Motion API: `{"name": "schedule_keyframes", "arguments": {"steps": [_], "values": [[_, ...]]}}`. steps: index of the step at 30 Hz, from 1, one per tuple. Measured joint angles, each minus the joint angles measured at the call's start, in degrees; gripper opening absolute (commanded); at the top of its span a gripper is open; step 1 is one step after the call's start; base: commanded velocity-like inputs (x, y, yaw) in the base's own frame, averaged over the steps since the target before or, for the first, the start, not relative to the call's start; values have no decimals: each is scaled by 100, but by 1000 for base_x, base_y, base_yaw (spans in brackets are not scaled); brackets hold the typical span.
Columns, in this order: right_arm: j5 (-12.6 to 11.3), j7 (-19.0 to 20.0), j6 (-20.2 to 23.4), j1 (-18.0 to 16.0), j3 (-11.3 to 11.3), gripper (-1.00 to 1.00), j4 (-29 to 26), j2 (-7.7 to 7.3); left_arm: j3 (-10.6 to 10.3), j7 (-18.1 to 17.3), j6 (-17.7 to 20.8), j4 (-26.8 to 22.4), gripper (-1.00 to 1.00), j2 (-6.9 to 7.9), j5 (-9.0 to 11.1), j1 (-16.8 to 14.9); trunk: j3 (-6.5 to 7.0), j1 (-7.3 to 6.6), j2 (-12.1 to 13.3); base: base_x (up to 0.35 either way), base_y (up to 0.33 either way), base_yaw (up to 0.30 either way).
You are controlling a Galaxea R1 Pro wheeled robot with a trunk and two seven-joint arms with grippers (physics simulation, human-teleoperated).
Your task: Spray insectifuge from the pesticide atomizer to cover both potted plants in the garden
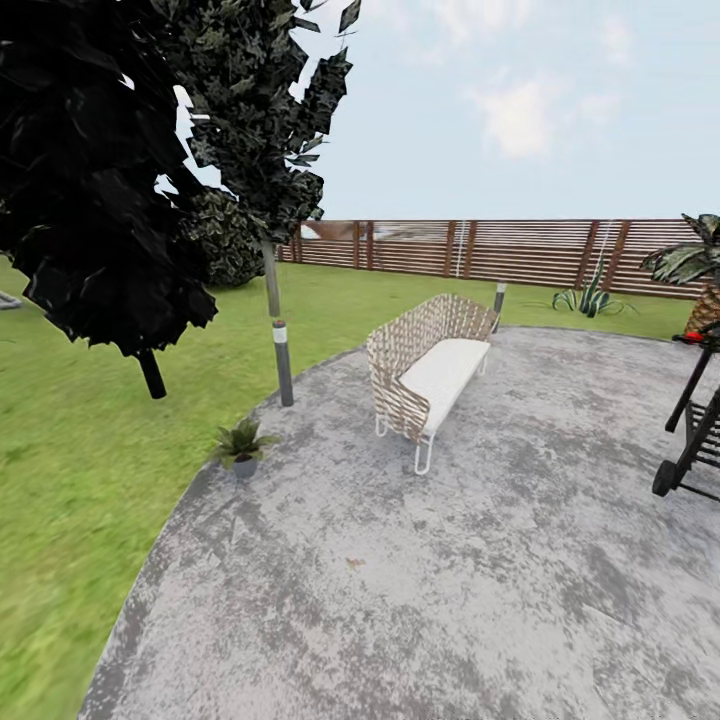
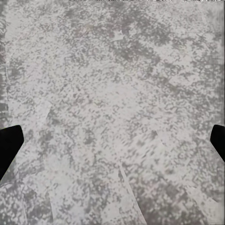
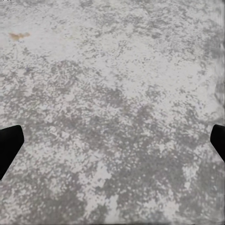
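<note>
One potted plant (image 1: 240,445), a small rosette of pointed green leaves in a grey pot, stands at the left rim of the paved patio (image 1: 420,600) in the garden. On a black frame (image 1: 690,430) at the head view's right edge lies a small red thing (image 1: 690,338); I cannot tell whether it is the pesticide atomizer. My left gripper (image 2: 112,145) hangs open over bare paving, its dark fingertips (image 2: 9,145) far apart. The right gripper (image 3: 112,145) is likewise open above the paving, with nothing between its fingertips (image 3: 8,145).
A wicker sofa (image 1: 425,365) with a white cushion stands mid-patio. Two short bollard lamps (image 1: 283,362) stand at the patio rim. Dark trees (image 1: 110,190) rise on the lawn (image 1: 70,460) to the left. A slatted wooden fence (image 1: 500,248), an agave (image 1: 592,298) and a palm (image 1: 700,275) lie beyond.
</note>
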Motion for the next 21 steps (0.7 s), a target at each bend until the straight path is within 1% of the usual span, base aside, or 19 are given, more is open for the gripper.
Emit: {"name": "schedule_keyframes", "arguments": {"steps": [4, 10, 12, 16, 21], "values": [[0, 0, 0, 0, 0, 100, 0, 1, 58, 3, 6, 0, 100, 1, -4, 0, 0, 0, 0, 0, 0, -273], [0, -3, 0, 0, -3, 100, -10, -2, 71, 4, 1, 0, 100, 9, 2, 0, 0, 0, 0, 0, 0, -273], [0, -2, 0, 0, -7, 100, -15, 0, 75, 5, 0, 0, 100, 16, 62, 0, 0, 0, 0, 0, 0, -273], [0, -6, -5, 0, -9, 100, -24, -1, 86, 5, -3, 0, 100, 26, 260, 0, -3, 0, 0, 0, 0, -272], [-1, -4, -2, 0, -4, 100, -21, 0, 87, -5, -9, 0, 100, 29, 313, 0, -22, 0, 0, 0, 0, -266]]}}
